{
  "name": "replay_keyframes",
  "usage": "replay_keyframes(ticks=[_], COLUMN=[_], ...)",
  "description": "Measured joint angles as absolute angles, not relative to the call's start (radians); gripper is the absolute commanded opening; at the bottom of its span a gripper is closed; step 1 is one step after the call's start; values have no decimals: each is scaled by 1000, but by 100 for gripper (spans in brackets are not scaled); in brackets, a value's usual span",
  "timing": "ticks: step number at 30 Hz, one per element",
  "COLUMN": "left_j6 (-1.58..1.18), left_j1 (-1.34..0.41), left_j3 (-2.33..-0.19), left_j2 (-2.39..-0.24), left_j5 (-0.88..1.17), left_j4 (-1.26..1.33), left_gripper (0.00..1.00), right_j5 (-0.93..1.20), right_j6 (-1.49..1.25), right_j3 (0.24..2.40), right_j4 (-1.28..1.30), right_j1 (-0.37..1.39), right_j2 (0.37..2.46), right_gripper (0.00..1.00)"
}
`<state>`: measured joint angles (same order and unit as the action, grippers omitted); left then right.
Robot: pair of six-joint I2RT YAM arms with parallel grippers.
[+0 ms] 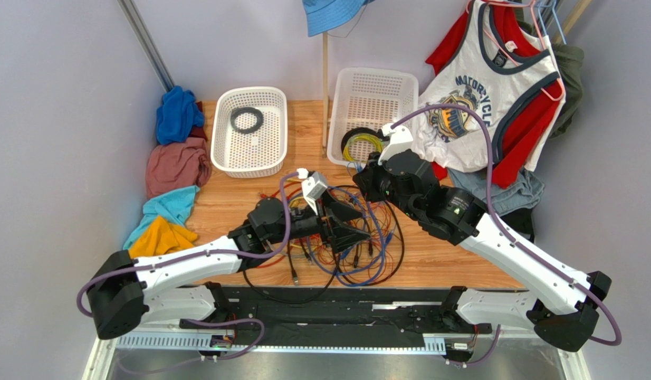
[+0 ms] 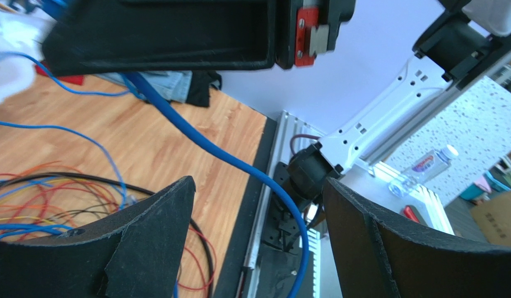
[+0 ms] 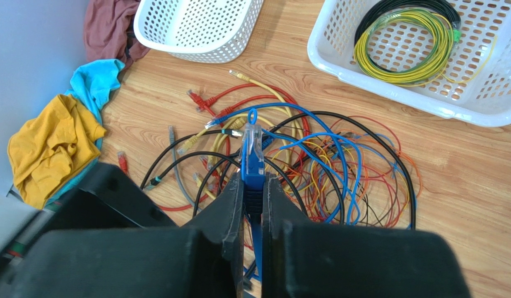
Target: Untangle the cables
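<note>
Across the far side of the wooden table (image 1: 226,198): two white perforated baskets.
- Left basket (image 1: 253,152) holds a small black ring coil (image 1: 246,119).
- Right basket (image 3: 364,84) holds a yellow-green and black ring coil (image 3: 407,46).

Along the left wall: a blue cloth (image 1: 176,115), a maroon cloth (image 1: 176,166), a cyan cloth (image 1: 166,207) and a yellow cloth (image 1: 164,236). At the right, a printed tank top (image 1: 495,87) hangs over other garments.

Item: cables (image 3: 339,167).
- They form one loose heap on the bare wood, nearer the arms than the baskets and apart from them.
- Black loops run round the outside. Blue, red, orange and yellow strands cross inside them.
- Several plug ends are splayed toward the cloths.
- From above, both grippers overlie the heap and hide part of it.

Item: blue cable (image 3: 252,155).
- It is raised off the heap.
- Its clear plug stands beyond the fingertips, with its long axis in line with the fingers, pointing toward the gap between the baskets.

Right gripper (image 3: 252,183): fingers pinched tight on the blue cable just behind the plug.

Left gripper (image 2: 258,183): fingers spread wide and holding nothing. A blue cable slants between them, from beneath the black housing above down toward the table's near edge. Whether it touches either finger cannot be told.
</note>
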<state>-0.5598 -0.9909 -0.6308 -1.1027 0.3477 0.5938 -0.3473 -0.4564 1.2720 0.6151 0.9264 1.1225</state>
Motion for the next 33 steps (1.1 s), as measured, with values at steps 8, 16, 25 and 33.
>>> replay_keyframes(ticks=[8,16,25,33], left_j6=[-630,-715,-673,-614], left_j1=[-1019,-1018,-1020,-981], left_j3=[-630,-652,-699,-801], left_j2=[-1275,-1347,-1206,-976], left_j5=[351,314,214,15], left_j4=[780,869,542,30], left_gripper=[75,0,0,0], right_j5=[-334,-290,-373,-462], right_j6=[-466,-494,-501,-528], right_j3=[1256,1214,1166,1039], right_j4=[595,563,587,575], right_j1=[926,926,927,934], right_j2=[1121,1095,968,821], right_gripper=[0,17,74,74])
